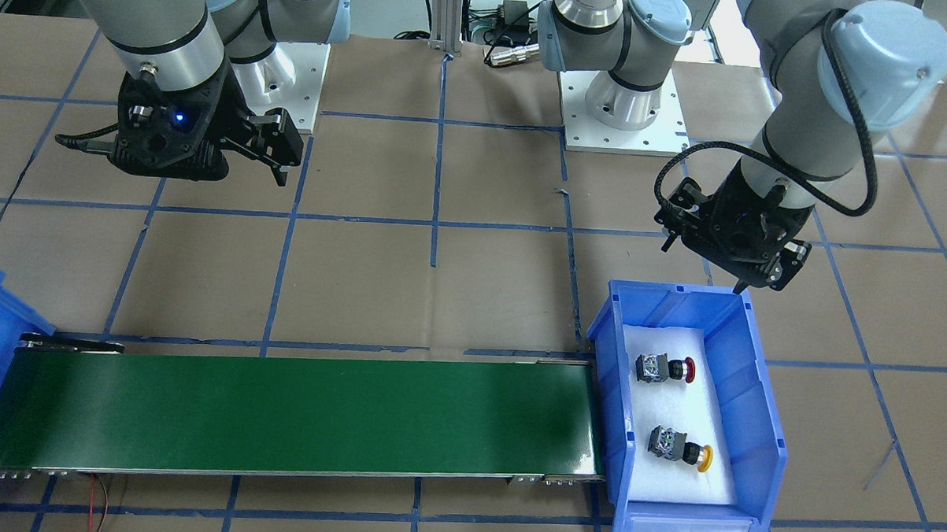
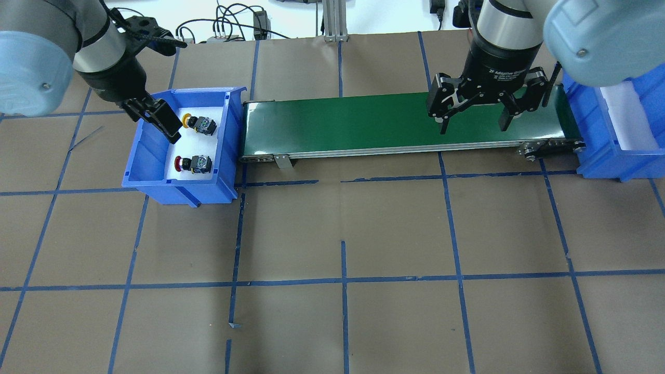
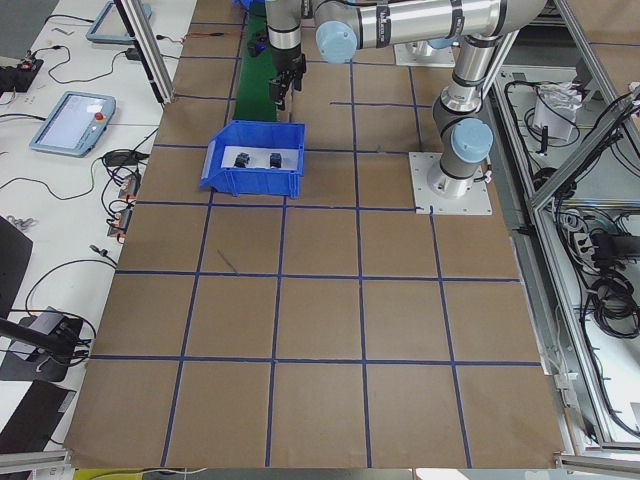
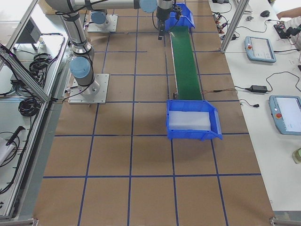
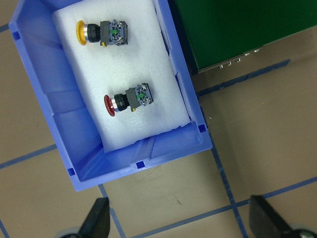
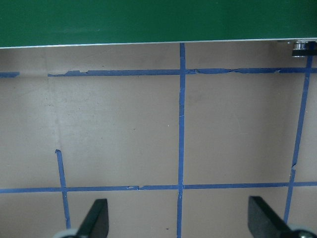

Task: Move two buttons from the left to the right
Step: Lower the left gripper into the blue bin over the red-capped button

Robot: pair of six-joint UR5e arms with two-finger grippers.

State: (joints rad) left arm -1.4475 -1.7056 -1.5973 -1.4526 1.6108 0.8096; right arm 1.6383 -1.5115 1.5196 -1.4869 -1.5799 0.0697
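Observation:
Two push buttons lie on white foam in the blue bin (image 2: 150, 183) at the robot's left. The red button (image 2: 193, 164) is nearer the robot, the yellow button (image 2: 199, 123) farther. Both show in the left wrist view, red (image 5: 128, 100) and yellow (image 5: 103, 31), and in the front view, red (image 1: 665, 369) and yellow (image 1: 678, 446). My left gripper (image 2: 156, 118) hovers open and empty over the bin's outer edge, its fingertips (image 5: 99, 218) wide apart. My right gripper (image 2: 474, 124) is open and empty, held above the table beside the belt's right part.
A green conveyor belt (image 2: 389, 122) runs from the left bin to a second blue bin (image 2: 623, 150) with white foam at the right end. Brown paper with blue tape lines (image 6: 181, 124) covers the table. The arm bases (image 1: 629, 106) stand behind.

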